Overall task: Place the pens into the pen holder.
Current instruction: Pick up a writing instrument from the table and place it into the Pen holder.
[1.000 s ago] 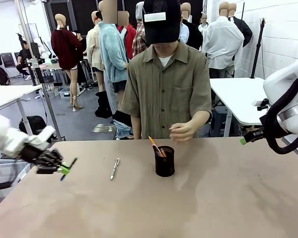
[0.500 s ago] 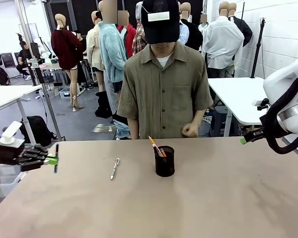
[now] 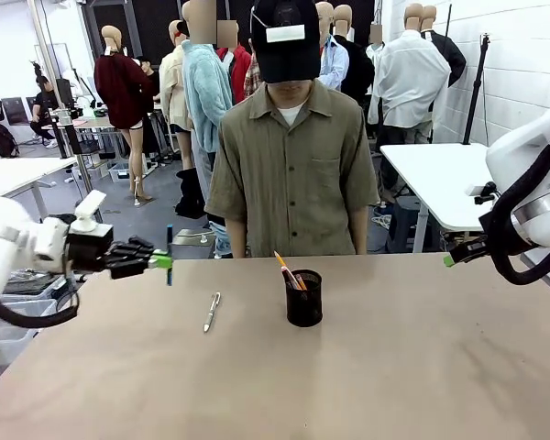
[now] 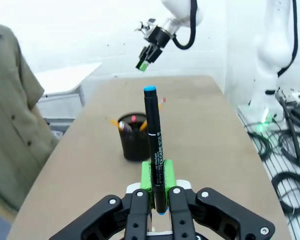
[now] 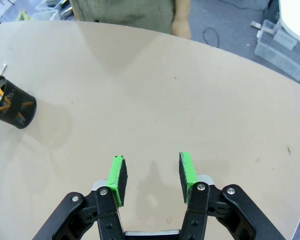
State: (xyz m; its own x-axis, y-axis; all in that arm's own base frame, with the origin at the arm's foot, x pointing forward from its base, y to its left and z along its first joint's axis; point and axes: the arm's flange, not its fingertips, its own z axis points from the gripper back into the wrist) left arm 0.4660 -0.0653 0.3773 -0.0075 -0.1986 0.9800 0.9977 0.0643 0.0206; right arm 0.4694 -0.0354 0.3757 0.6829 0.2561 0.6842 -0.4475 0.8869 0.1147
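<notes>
Here's the tan table (image 3: 394, 367), smooth and wide, stretching across to the person's side. Around its middle, a bit toward the far edge, the black mesh pen holder (image 3: 303, 299) stands upright. To the robot's left of it, clearly apart, one silver-white pen (image 3: 211, 312) lies flat, pointing roughly toward the far side.

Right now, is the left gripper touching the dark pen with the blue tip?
Touching. The left wrist view shows the left gripper clamped on the dark pen, green pads against its barrel on both sides.
</notes>
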